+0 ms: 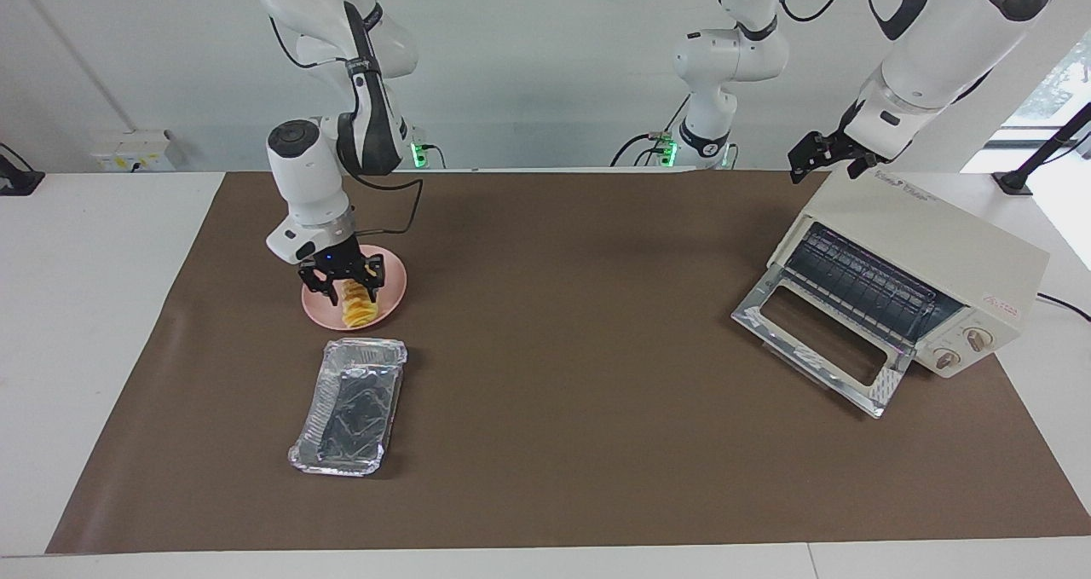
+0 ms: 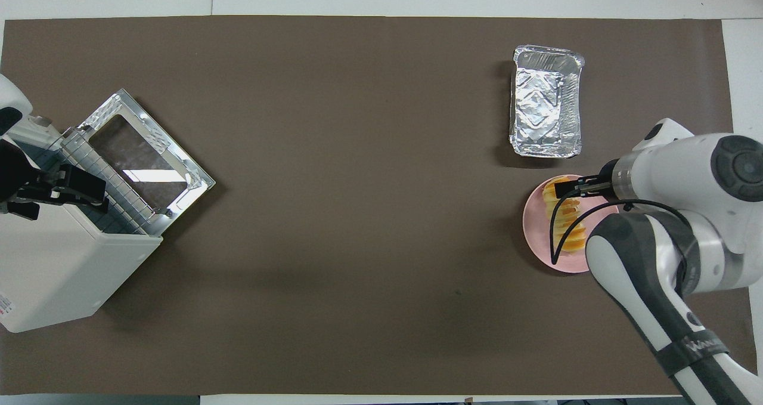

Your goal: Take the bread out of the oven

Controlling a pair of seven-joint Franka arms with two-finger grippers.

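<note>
The bread [image 1: 359, 308], a small ridged golden loaf, lies on the round pink plate [image 1: 394, 285] toward the right arm's end of the table. My right gripper [image 1: 343, 282] is just above it, fingers open astride the loaf's end farther from the robots. In the overhead view the right gripper [image 2: 567, 190] covers that end of the bread [image 2: 565, 226] on the plate [image 2: 534, 238]. The cream-white oven [image 1: 929, 246] stands at the left arm's end with its glass door [image 1: 818, 340] dropped open and its rack bare. My left gripper [image 1: 822, 165] waits over the oven's top edge.
A crinkled silver foil tray [image 1: 349, 408] lies just farther from the robots than the plate; it also shows in the overhead view [image 2: 545, 110]. The oven [image 2: 53, 274] and its open door [image 2: 143, 154] take up the left arm's end. A brown mat covers the table.
</note>
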